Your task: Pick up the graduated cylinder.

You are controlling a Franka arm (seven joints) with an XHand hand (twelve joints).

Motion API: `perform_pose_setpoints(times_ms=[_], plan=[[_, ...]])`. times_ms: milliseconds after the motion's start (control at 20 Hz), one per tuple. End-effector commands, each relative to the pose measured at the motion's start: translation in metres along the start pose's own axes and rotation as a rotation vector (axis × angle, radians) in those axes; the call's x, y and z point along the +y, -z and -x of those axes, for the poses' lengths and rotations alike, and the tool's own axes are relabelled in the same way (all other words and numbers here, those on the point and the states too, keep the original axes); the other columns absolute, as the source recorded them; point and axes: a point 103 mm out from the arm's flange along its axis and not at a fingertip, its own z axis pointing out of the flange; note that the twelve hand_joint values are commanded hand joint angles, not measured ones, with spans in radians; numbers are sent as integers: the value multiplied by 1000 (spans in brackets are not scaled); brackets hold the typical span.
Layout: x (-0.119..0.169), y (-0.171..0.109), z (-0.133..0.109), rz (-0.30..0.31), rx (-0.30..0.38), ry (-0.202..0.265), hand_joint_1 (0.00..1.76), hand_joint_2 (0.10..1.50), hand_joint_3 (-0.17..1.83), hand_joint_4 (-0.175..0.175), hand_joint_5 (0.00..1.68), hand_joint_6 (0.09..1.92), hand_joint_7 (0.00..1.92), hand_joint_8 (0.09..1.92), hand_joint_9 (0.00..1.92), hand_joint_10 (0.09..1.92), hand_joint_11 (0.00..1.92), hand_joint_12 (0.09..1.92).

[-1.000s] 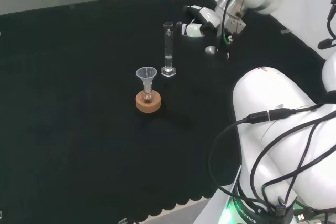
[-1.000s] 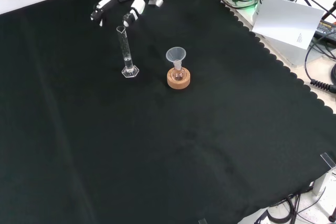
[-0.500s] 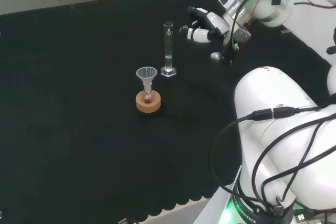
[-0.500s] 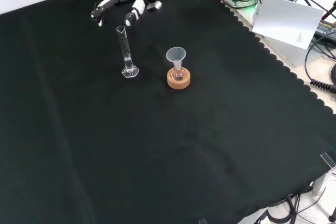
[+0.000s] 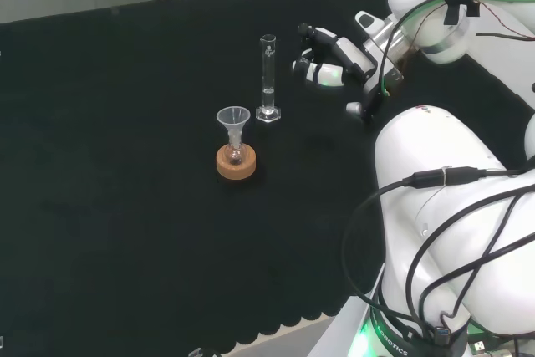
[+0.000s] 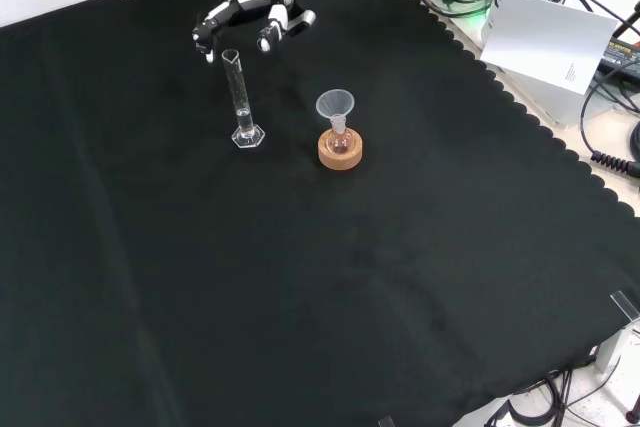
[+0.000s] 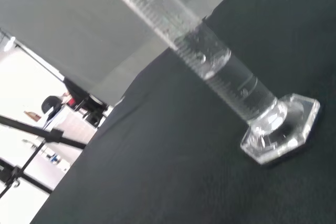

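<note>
Graduated cylinder [image 5: 267, 78]: clear, tall, upright on hexagonal foot (a little liquid inside).
Robot hand [image 5: 328, 62]: fingers spread, holding nothing, near cylinder's top.

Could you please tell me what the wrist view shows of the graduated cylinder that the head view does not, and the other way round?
The wrist view shows the printed scale marks, the clear liquid in the lower part and the hexagonal foot up close. The head view shows the robot hand open to the right, apart from the glass, and a funnel in a flask on a cork ring. Both show the graduated cylinder upright on the black cloth.
</note>
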Motion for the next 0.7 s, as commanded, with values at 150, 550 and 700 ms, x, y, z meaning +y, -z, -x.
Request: perform_pose_setpoints(times_ms=[150,550,700], plan=[[-1,-8,3,-80,-23,3,758,788,344,2,378,87,379,607,624,550,391,1317],[13,-31,0,-58,8,0,847,731,446,2,383,87,336,592,587,540,349,1321],[18,-37,-2,-55,20,12,854,721,466,0,391,87,348,598,620,552,354,1323]])
